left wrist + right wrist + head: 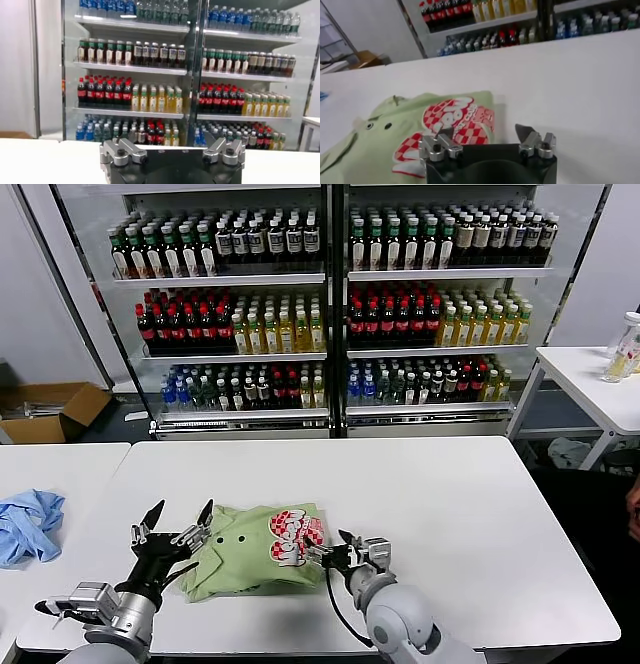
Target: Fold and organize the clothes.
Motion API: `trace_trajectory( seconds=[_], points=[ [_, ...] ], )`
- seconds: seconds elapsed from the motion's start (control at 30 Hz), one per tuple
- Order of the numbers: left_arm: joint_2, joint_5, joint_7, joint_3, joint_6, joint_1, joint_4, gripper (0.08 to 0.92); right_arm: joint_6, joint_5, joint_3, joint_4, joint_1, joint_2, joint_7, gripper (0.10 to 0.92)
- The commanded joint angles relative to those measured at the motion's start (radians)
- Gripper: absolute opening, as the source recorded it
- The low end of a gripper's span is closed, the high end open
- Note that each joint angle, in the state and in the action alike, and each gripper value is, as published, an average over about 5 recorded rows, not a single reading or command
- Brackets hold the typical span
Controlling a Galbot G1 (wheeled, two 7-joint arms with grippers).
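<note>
While folding: the shirt (262,548) lies roughly folded on the table (470,524), between both grippers.
Left gripper (178,522): fingers spread, raised just beside the collar edge, apparently free to reach again.
Right gripper (338,553): fingers apart at the printed edge, gripping nothing, seemingly ready to pinch.
</note>
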Motion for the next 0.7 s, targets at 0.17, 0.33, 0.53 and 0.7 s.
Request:
trace_trajectory(
  seconds=[0.17,0.33,0.53,0.7],
  points=[
    [0.012,0.036,0.011,-0.039,-0.011,0.025,0.012,0.823,0.001,0.09,-0.061,-0.103,0.071,0.041,0.009,0.628],
    [0.011,0.035,0.017,-0.028,-0.06,0.021,0.02,0.823,0.004,0.05,-0.057,-0.101,0.064,0.045,-0.011,0.49],
    [0.011,0.046,0.042,-0.02,-0.101,0.01,0.032,0.823,0.005,-0.023,-0.043,-0.062,0.042,0.028,-0.058,0.316],
    [0.018,0.087,0.076,-0.024,-0.176,0.007,0.078,0.823,0.002,-0.074,0.049,0.124,-0.019,-0.095,-0.114,0.169]
  ],
)
